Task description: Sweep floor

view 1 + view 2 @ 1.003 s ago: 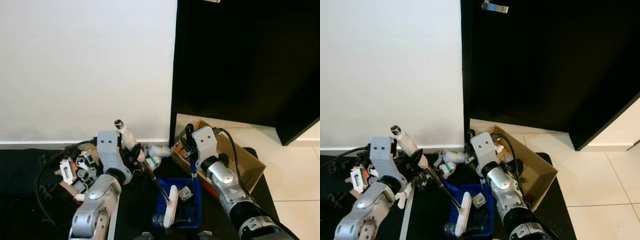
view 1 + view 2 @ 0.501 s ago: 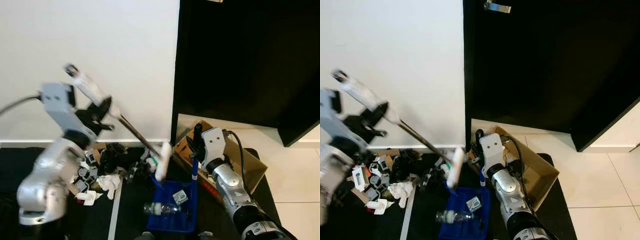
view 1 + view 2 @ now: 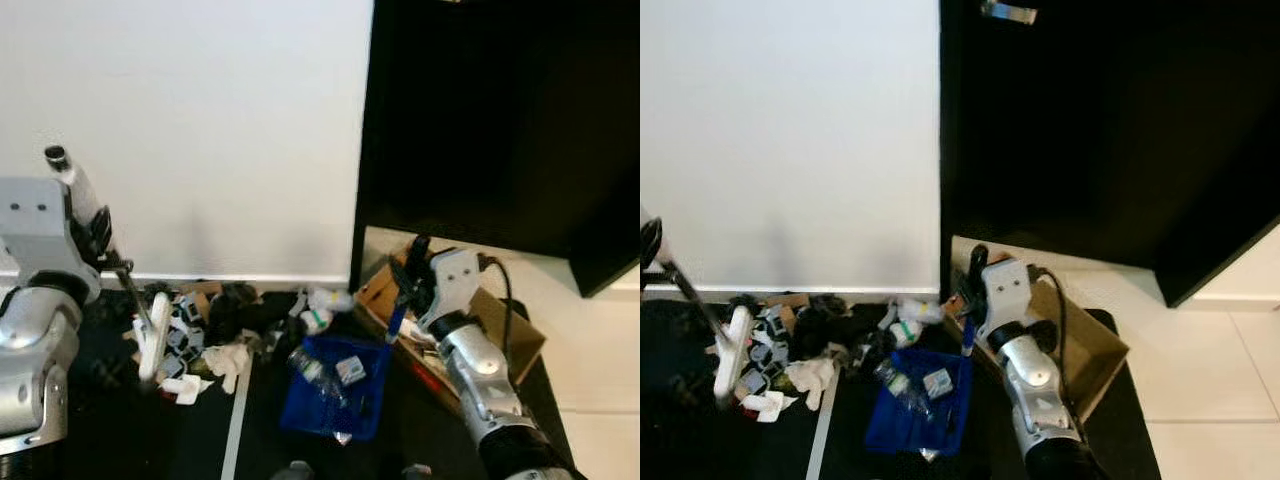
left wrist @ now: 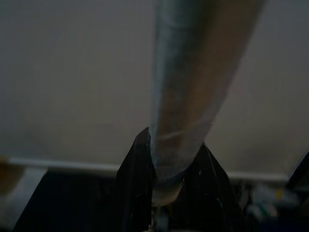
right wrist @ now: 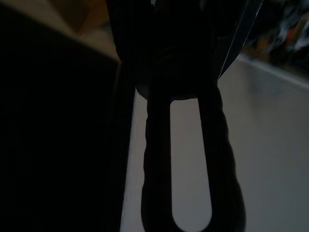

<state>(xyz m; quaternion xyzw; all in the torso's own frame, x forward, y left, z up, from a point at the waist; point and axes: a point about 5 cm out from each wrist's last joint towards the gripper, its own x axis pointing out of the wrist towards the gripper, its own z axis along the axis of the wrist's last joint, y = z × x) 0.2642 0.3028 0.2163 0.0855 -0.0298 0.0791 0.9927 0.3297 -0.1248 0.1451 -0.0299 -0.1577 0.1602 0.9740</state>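
My left gripper [image 3: 100, 233] is shut on the pale handle [image 4: 193, 72] of a small brush, up by the white wall. The brush's white head [image 3: 152, 336] hangs low at the left end of a litter pile [image 3: 215, 322] on the black mat. A blue dustpan [image 3: 312, 415] lies on the mat right of the pile, with a clear bottle [image 3: 308, 365] and small scraps in it. My right gripper [image 3: 410, 286] is shut on the black loop grip [image 5: 157, 159] at the top of the dustpan's upright blue stem [image 3: 395, 322].
An open cardboard box [image 3: 515, 342] lies right behind my right arm. A black door [image 3: 500, 120] stands beyond it, next to the white wall [image 3: 200, 120]. Pale tile floor [image 3: 600, 350] runs along the right, and a white stripe [image 3: 237, 420] crosses the mat.
My left arm lifted the brush out of the dustpan, swung it high and leftward, then brought its head down left of the litter. The bottle now lies in the dustpan.
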